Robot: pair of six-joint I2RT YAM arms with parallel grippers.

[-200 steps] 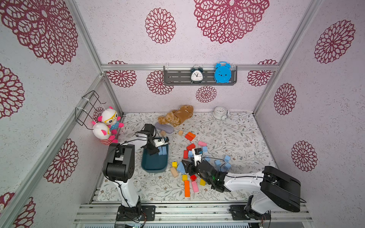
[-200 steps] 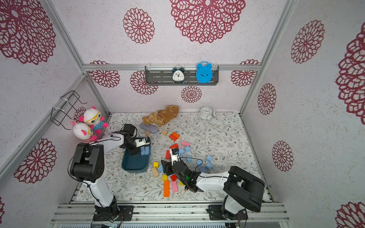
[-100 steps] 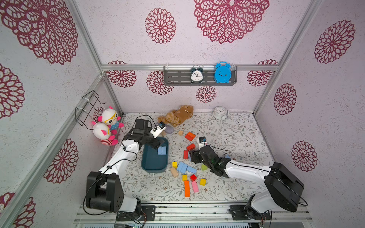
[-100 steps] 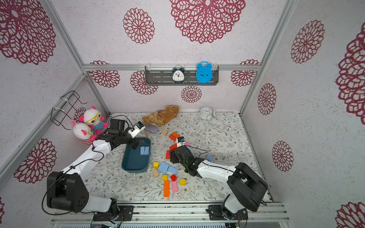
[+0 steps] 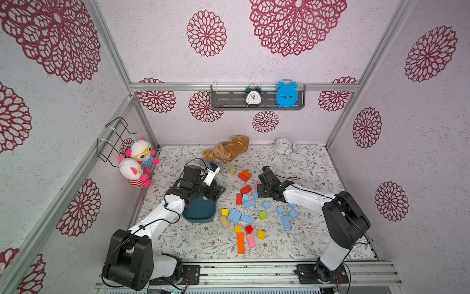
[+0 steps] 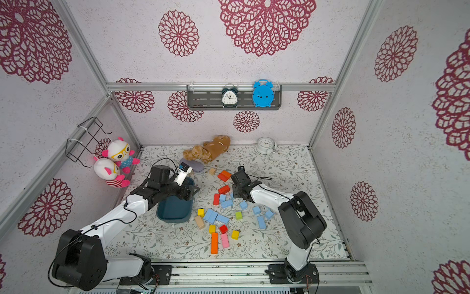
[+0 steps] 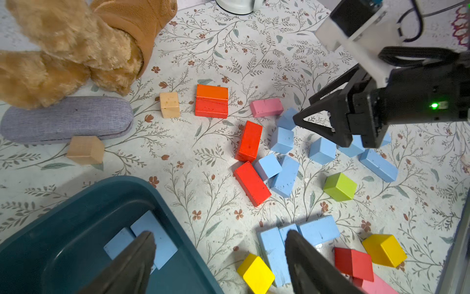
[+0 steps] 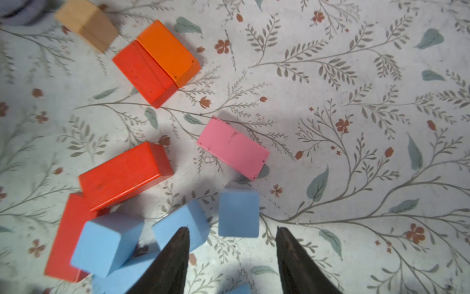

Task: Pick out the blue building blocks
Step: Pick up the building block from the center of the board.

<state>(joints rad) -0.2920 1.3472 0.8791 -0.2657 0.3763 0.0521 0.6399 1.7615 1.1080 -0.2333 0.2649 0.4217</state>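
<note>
Done: two blue building blocks [image 7: 152, 236] inside teal tray [image 7: 76, 216]. Remaining: about a dozen loose on tabletop [image 5: 305, 168], right of tray. Left hand [image 7: 220, 234] apart, empty, above tray; right hand [image 8: 232, 229] apart, empty, at blue cube [image 8: 238, 213].

Two blocks [image 7: 152, 236] in tray [image 5: 197, 219]; tray left of loose blocks [image 5: 249, 203]; plush [image 5: 227, 151] behind.

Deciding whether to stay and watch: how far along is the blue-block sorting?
Early. Done: two blue blocks lie in the teal tray. In hand: nothing; the left gripper is open at the tray's edge, and the right gripper is open over a blue cube. Left: about ten loose blue blocks on the mat.
</note>
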